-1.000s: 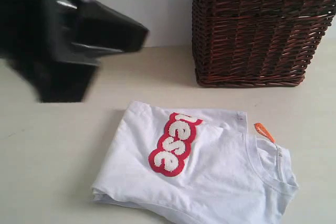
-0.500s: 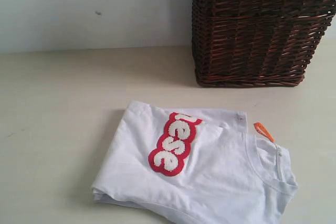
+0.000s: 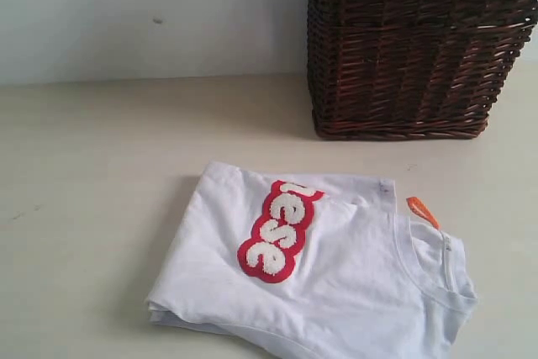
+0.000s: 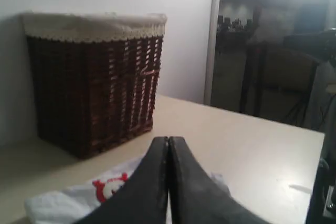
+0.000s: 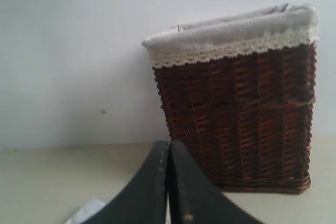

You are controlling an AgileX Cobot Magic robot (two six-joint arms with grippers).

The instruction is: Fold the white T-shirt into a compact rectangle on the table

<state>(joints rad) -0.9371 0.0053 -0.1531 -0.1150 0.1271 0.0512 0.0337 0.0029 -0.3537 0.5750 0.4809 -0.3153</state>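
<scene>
Closed right tool (image 5: pixel 168 146) faces lace-lined wicker basket (image 5: pixel 241 114).

Only legible txt: fuzzy white letters "ese" on red band (image 3: pixel 277 231) across white T-shirt (image 3: pixel 345 292), w/ part of another letter cut off at the fold. Orange neck tag (image 3: pixel 422 211): too small to read. Left wrist view: band blurred, illegible.

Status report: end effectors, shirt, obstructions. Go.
Left end effector shut, empty; right end effector shut, empty. White T-shirt folded on the table. Wicker basket stands apart, not obstructing.
</scene>
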